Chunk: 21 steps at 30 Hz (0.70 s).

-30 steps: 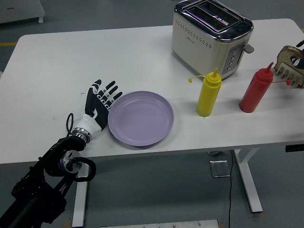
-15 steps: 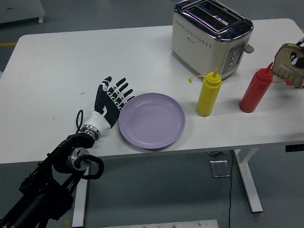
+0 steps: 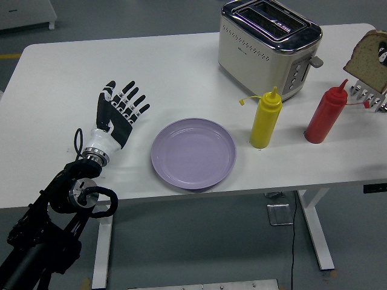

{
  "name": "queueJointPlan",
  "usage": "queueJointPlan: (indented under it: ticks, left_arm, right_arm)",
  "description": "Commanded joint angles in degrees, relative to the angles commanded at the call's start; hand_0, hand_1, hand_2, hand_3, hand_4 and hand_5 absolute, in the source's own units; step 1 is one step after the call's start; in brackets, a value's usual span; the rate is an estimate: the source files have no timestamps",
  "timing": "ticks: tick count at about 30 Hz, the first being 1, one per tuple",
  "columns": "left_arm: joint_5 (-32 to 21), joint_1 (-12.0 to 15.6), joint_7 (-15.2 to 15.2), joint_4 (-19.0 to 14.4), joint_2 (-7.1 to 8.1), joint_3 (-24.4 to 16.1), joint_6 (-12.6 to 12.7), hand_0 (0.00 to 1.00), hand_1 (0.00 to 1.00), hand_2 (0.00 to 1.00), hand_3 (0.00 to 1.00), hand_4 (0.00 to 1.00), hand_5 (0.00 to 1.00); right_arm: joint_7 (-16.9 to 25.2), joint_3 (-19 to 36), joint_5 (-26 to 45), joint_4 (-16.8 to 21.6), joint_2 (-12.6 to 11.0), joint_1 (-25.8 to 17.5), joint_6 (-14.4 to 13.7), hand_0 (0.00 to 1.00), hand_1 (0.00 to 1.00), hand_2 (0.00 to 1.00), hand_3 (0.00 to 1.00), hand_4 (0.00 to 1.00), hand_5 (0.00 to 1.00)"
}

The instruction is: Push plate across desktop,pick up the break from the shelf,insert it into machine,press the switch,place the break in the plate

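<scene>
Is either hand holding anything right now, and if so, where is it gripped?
The left hand is open, apart from the purple plate, holding nothing. At the right edge the bread slice is lifted above the rack; its grip isn't clear.

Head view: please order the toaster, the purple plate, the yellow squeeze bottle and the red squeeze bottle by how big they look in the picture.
1. toaster, though it stands farther from the camera
2. purple plate, nearly as large
3. yellow squeeze bottle and red squeeze bottle: these look alike, so no ranking.
</scene>
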Motion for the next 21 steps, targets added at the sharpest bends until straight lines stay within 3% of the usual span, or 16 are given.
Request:
queueJointPlan:
  ticks: [11, 21]
  left_arm:
    - [-7.95, 5.41, 0.69, -8.70, 3.15, -9.73, 1.11, 0.827, 0.881, 0.947, 0.838, 0.614, 0.998]
    - [-11.31, 11.75, 1.44, -13.09, 4.88, -17.44, 0.82, 0.822, 0.877, 0.946, 0.838, 0.612, 0.998]
  right_arm:
    - [-0.70, 2.37, 3.48, 5.90, -1.57, 1.44, -5.65, 0.305, 0.342, 0.404, 0.489, 0.295, 0.002]
    - [-2.72, -0.60, 9.18, 11.20, -1.78, 8.92, -8.00, 0.303, 0.337, 0.400, 0.486, 0.284, 0.002]
